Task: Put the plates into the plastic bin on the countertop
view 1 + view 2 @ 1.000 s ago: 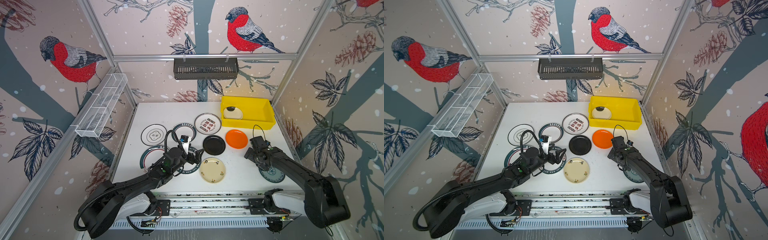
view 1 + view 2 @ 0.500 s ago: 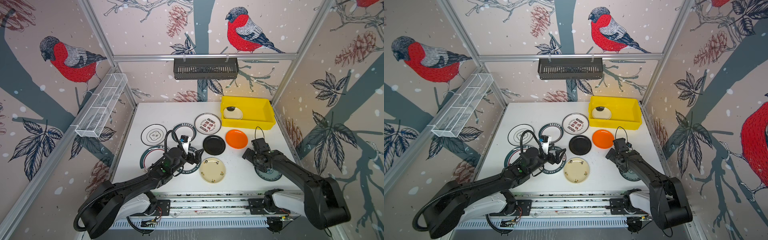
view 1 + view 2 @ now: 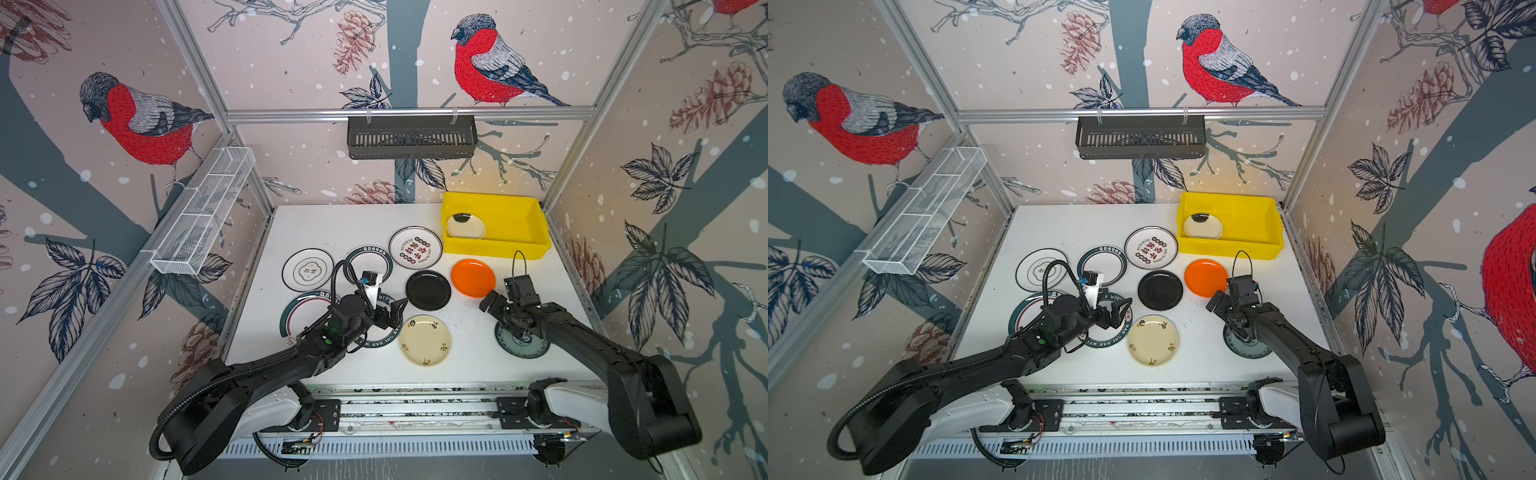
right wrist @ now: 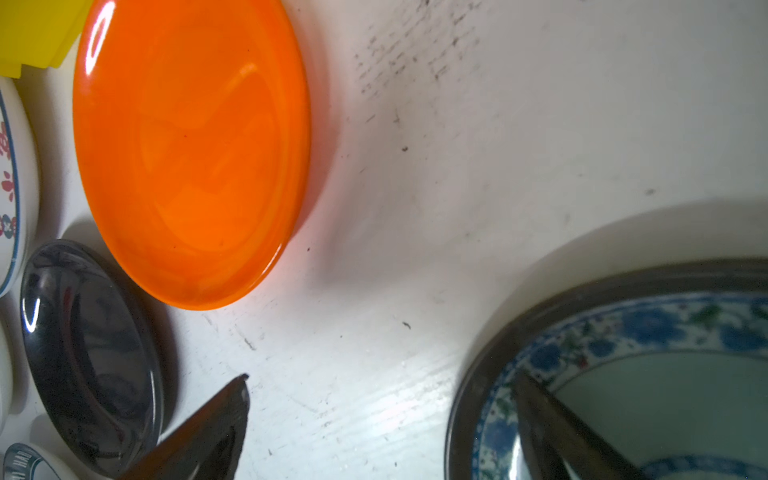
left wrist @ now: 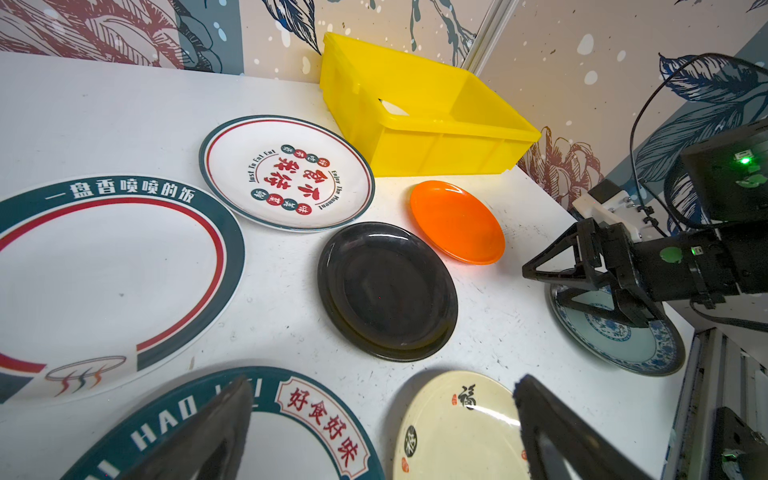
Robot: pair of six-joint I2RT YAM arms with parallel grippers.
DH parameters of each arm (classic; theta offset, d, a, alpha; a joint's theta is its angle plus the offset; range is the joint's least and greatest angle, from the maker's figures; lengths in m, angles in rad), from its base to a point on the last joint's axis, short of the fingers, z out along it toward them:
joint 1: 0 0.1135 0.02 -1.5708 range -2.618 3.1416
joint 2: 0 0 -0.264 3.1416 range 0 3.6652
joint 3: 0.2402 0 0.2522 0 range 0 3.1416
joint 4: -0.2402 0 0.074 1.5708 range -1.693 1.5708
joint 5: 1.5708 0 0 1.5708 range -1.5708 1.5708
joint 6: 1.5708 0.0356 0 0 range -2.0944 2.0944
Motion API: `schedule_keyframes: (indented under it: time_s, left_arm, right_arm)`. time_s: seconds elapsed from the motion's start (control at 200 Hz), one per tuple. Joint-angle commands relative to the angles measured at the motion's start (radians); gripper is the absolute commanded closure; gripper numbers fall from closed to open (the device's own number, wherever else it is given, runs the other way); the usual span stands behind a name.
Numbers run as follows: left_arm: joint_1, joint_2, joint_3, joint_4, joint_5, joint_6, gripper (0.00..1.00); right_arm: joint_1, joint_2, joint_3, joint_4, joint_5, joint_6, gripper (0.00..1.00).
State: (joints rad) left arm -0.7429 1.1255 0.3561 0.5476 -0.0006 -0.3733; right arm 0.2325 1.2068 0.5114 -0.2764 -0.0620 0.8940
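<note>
— How many plates lie on the counter point(image 3: 332, 224)?
— Nine: three green-rimmed plates point(image 3: 374, 262), one red-character plate point(image 3: 415, 247), one black-ringed plate point(image 3: 307, 270), one black plate point(image 3: 428, 289), one orange plate point(image 3: 471, 276), one cream plate point(image 3: 424, 340), one blue-patterned plate point(image 3: 515, 348).
— And the yellow bin point(image 3: 494, 246)?
— One bin, one pale plate point(image 3: 465, 227) inside.

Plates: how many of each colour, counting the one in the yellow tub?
Green-rimmed plates: 3
Red-lettered white plate: 1
Black-ringed white plate: 1
Black plate: 1
Orange plate: 1
Cream plate: 1
Blue-patterned plate: 1
Pale plate in the yellow tub: 1
Total: 10
</note>
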Motion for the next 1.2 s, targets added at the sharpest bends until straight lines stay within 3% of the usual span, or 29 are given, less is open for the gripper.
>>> schedule_keyframes:
  time_s: [0.0, 0.405, 0.61, 0.836, 0.931, 1.091, 1.196]
  left_arm:
    - [-0.001, 0.001, 0.004, 0.02, -0.007, 0.001, 0.02]
    - [-0.001, 0.012, 0.007, 0.008, -0.01, 0.007, 0.02]
    - [-0.001, 0.064, 0.007, 0.045, -0.005, -0.004, 0.02]
    - [-0.001, 0.177, 0.064, 0.052, 0.079, -0.032, 0.02]
    - [-0.001, 0.19, 0.082, 0.039, 0.08, -0.041, 0.03]
    - [-0.003, 0.168, 0.093, 0.042, 0.104, -0.063, 0.04]
    - [-0.013, 0.178, 0.11, 0.049, 0.118, -0.088, 0.05]
  right_arm:
    - [-0.002, 0.016, -0.009, 0.006, -0.068, 0.029, 0.01]
    - [-0.039, 0.073, -0.015, 0.164, -0.16, 0.083, 0.01]
    - [-0.043, 0.107, 0.034, 0.215, -0.173, 0.044, 0.01]
    - [-0.081, 0.116, 0.098, 0.228, -0.217, -0.032, 0.01]
    - [-0.096, 0.086, 0.106, 0.208, -0.228, -0.064, 0.01]
    - [-0.124, -0.019, 0.11, 0.054, -0.111, -0.119, 0.01]
    - [-0.176, -0.115, 0.06, 0.025, -0.143, -0.12, 0.01]
